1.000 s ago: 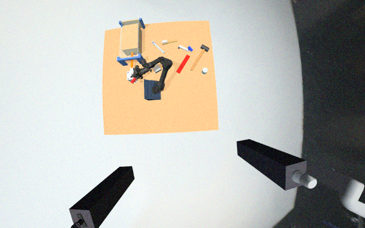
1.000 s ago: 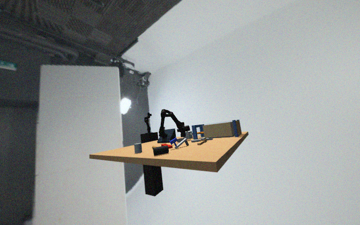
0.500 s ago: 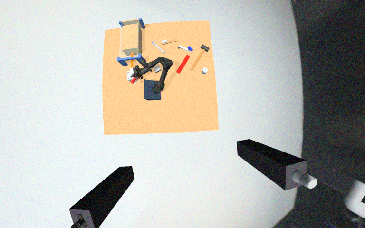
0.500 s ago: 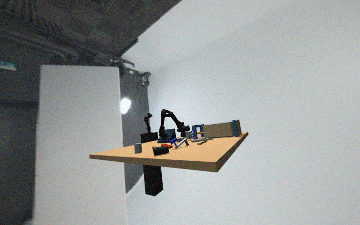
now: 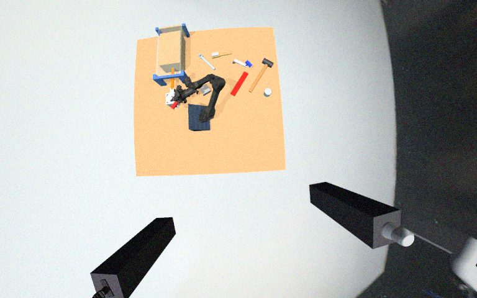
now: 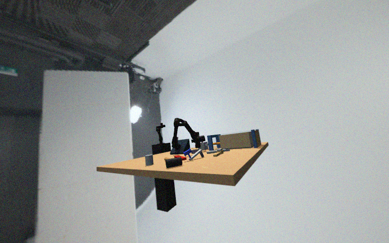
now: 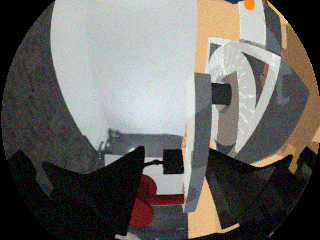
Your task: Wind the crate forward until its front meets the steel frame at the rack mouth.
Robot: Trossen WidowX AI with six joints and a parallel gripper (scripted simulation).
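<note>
Black arm arched, fingers [image 5: 174,99] [image 6: 198,144] partly open

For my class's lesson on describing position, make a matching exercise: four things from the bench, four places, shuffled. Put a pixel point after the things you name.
1. Crate [image 5: 170,49] [image 6: 235,140]
2. Orange strap [image 5: 172,83] [image 6: 216,143]
3. Black hammer head [image 5: 268,63] [image 6: 173,162]
4. Robot arm's foot [image 5: 207,115] [image 6: 174,143]

A. On a wooden handle
B. At the dark blue block
C. Between the blue posts
D. Between crate and winch

Pairs: 1-C, 2-D, 3-A, 4-B

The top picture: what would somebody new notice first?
Probably the black robot arm, bent over the middle of the tan bench. Next, the big tan crate inside the blue-posted rack at the bench's far left, and the bright red bar right of the arm.
</note>
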